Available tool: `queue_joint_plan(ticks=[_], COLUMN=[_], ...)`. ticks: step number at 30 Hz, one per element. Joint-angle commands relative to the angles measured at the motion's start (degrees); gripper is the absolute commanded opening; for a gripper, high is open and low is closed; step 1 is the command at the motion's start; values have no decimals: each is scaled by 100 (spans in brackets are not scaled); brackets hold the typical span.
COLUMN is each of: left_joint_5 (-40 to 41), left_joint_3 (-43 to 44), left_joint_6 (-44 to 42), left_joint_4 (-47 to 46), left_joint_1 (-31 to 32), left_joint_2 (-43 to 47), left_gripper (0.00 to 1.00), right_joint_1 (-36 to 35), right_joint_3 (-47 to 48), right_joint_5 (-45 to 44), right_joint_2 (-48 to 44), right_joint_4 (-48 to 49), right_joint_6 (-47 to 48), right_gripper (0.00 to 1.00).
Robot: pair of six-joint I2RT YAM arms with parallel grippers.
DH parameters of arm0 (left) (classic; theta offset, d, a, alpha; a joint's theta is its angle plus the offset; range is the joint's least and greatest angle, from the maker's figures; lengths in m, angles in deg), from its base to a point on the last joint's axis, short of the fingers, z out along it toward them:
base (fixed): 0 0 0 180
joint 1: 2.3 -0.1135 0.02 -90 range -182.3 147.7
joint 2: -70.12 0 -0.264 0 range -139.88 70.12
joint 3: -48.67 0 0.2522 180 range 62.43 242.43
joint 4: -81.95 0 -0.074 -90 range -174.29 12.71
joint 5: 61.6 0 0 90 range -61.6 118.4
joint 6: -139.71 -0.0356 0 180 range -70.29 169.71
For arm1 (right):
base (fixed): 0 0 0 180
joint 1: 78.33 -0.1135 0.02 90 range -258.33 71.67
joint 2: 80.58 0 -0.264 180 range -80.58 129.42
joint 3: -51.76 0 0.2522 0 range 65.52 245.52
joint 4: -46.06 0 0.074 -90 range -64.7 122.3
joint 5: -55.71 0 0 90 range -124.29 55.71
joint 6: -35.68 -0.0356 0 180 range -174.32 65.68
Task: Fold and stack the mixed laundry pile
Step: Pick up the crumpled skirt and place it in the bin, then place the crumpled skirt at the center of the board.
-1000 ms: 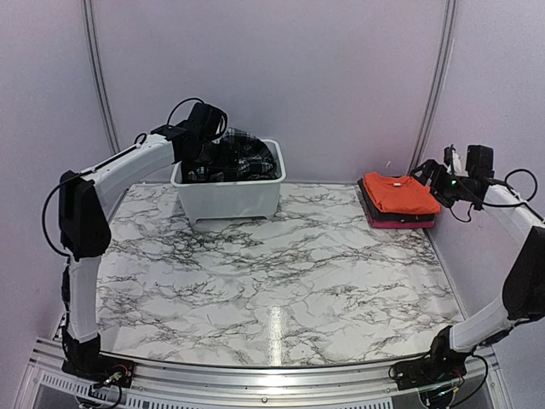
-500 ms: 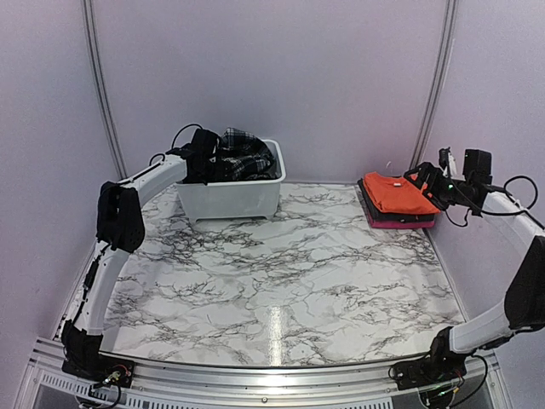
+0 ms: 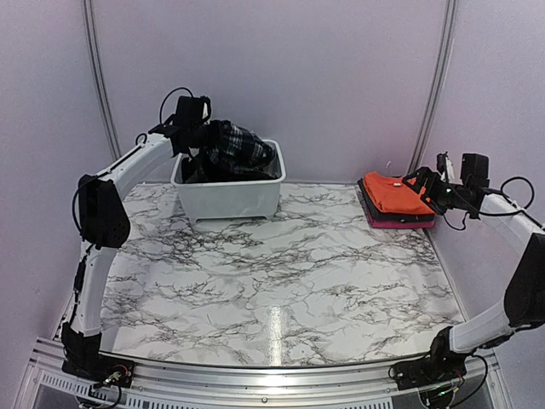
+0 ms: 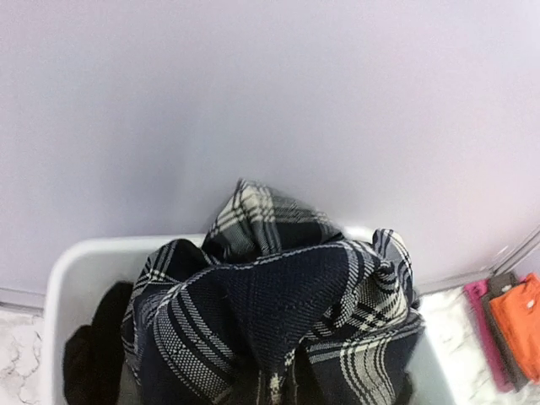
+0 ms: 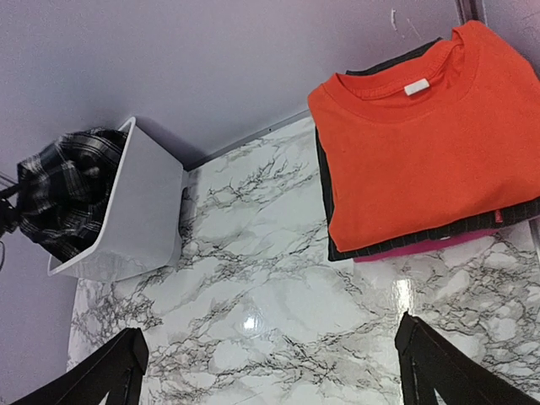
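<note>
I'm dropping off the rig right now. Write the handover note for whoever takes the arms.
Left gripper: shut on the black-and-white plaid garment, bunched above the white tub at the far left.
Right gripper: open, empty, beside the stack at the far right.
Done: orange T-shirt folded on top of a dark striped piece and a pink piece.
Left: bring the plaid garment to the marble table, fold it, stack it. A dark cloth lies in the tub too.
</note>
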Motion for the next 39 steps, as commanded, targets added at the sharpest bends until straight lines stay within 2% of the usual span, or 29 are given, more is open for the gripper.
queue_joint_plan(ticks=[1, 6, 14, 18, 24, 29, 33, 36, 38, 39], left_joint_5=[31, -67, -100, -44, -199, -572, -586, -895, -1091, -929], left_joint_3=[62, 48, 118, 12, -390, -448, -1364, -2210, -2721, -2803], left_joint_6=[430, 771, 735, 490, 590, 875, 1131, 1120, 678, 319], left_joint_4=[-858, -1092, -1638, -1561, -1409, -1025, -655, -51, 561, 1001], left_joint_1=[-16, 104, 952, 1516, 2169, 2500, 2484, 2164, 1937, 1920], left_joint_2=[1374, 2056, 2912, 3366, 3945, 4082, 4417, 4597, 4501, 4342], left_gripper=[0, 0, 0, 0, 0, 0, 0, 0, 1, 4], right_joint_1=[-46, -89, -142, -159, -201, -307, -396, -397, -397, -397], right_joint_3=[-289, -538, -664, -763, -894, -881, -885, -868, -857, -844], right_joint_5=[323, 573, 892, 1049, 1224, 1347, 1335, 1106, 757, 580], right_joint_2=[-199, -237, -340, -431, -591, -586, -564, -600, -659, -687], right_joint_4=[347, 640, 913, 1093, 1269, 1281, 1182, 865, 427, 284], right_joint_6=[-85, -198, -286, -356, -525, -660, -626, -427, -210, -91], right_gripper=[99, 99, 99, 99, 99, 99, 99, 98, 98, 98])
